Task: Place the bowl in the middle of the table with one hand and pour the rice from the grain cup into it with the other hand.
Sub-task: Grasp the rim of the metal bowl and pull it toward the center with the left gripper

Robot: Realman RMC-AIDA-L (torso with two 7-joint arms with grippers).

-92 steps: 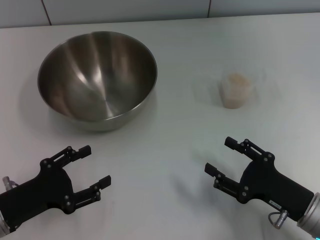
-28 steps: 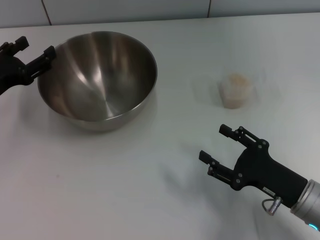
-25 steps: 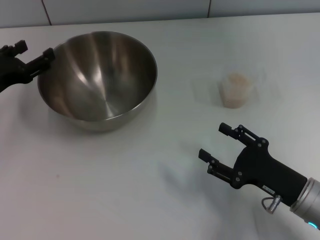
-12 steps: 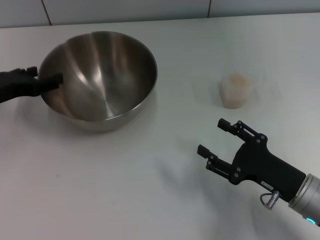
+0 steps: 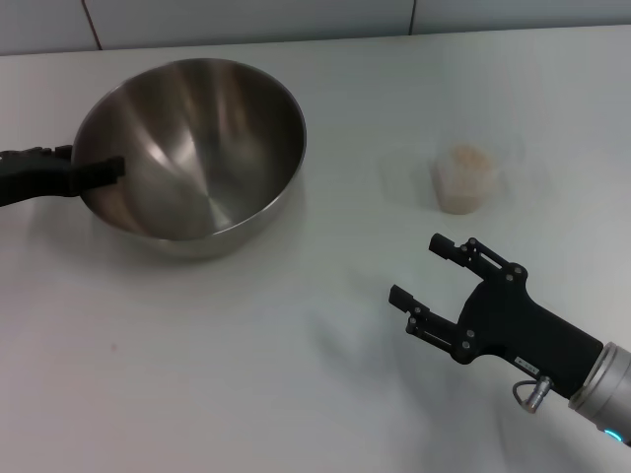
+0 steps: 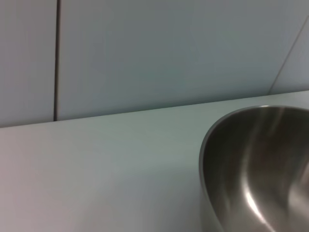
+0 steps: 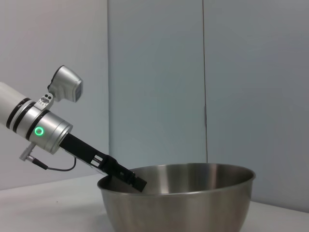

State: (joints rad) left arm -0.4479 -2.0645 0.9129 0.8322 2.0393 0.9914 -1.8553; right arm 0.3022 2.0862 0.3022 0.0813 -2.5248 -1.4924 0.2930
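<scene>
The steel bowl [image 5: 197, 148] stands at the back left of the white table [image 5: 246, 335]. My left gripper [image 5: 94, 161] comes in from the left edge and is shut on the bowl's left rim, one finger inside and one outside. The bowl also shows in the left wrist view [image 6: 256, 164] and in the right wrist view [image 7: 178, 200], where the left gripper [image 7: 130, 180] sits on its rim. The clear grain cup [image 5: 463, 179] holds beige rice [image 5: 465, 156] and stands at the back right. My right gripper [image 5: 416, 268] is open and empty, hovering in front of the cup and apart from it.
A grey panelled wall [image 5: 246, 20] runs behind the table's far edge. Bare tabletop lies between the bowl and the cup and across the front.
My left gripper has closed onto the bowl's left rim, and the bowl has shifted and tipped slightly. My right gripper has barely moved.
</scene>
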